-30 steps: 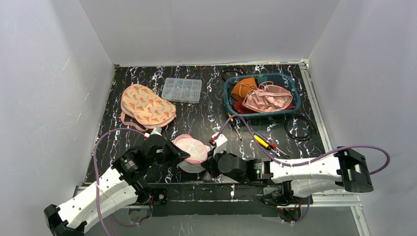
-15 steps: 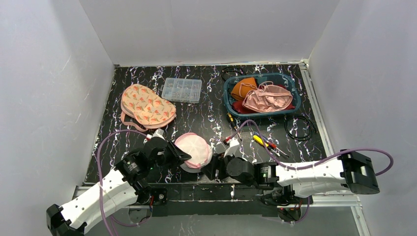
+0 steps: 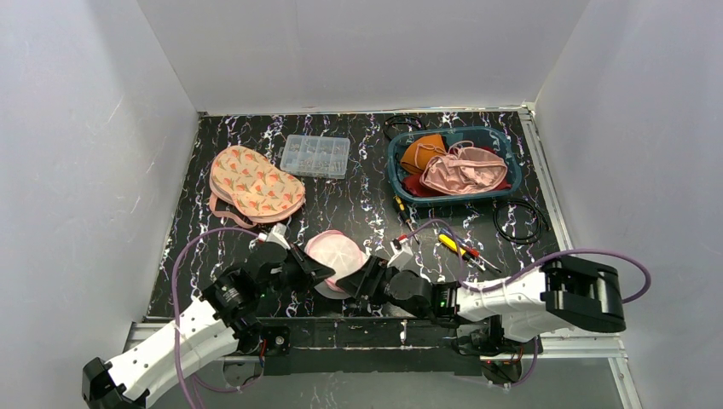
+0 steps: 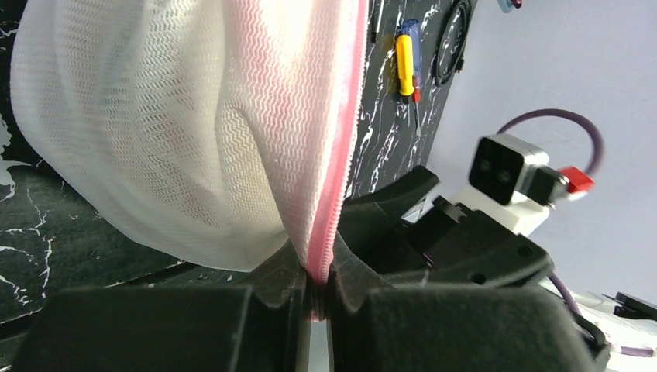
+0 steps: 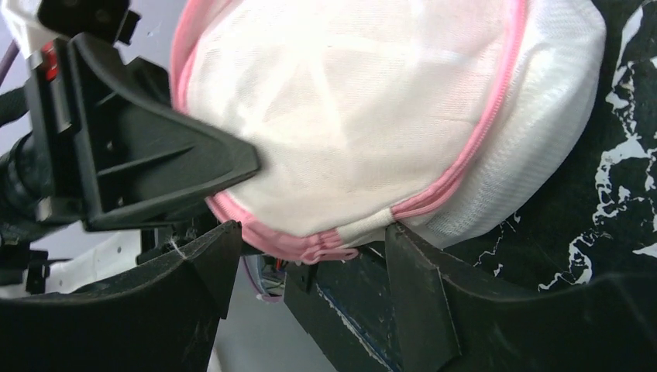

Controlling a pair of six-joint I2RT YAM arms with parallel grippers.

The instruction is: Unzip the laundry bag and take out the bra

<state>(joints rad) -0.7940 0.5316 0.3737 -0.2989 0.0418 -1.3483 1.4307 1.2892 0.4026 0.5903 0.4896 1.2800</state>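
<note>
Finding the white mesh laundry bag [image 3: 334,254] lying at about six o'clock on the black marbled bench [image 3: 358,213], close to the near edge and between the two arms. Pinching the bag's pink zipper [image 4: 342,147] seam with the left fingers [image 4: 349,267], pressed tight together on the fabric at the bag's eight o'clock side in the overhead view. Holding that seam so that the mesh is bulging away from the pads in the left wrist view.

Standing wide apart with the right fingers [image 5: 414,294], pointing in from the bag's four o'clock side and gripping nothing. Bracketing the bag's lower edge, with a bunched pink end of the zipper lying in the gap between them. Seeing the zipper running closed along the stretch facing the right wrist camera. Making out only a faint pale shape through the mesh, so not telling what is inside.

Noting, elsewhere on the bench:
- A peach patterned bra [image 3: 254,183] lying flat at ten o'clock.
- A clear compartment box [image 3: 315,155] sitting near it at eleven o'clock.
- A teal basket [image 3: 395,170] at one o'clock, holding orange, red and pink garments.
- Two screwdrivers [image 3: 460,247] lying at four o'clock.
- A black cable loop [image 3: 498,220] resting at three o'clock, just beyond the screwdrivers.
</note>
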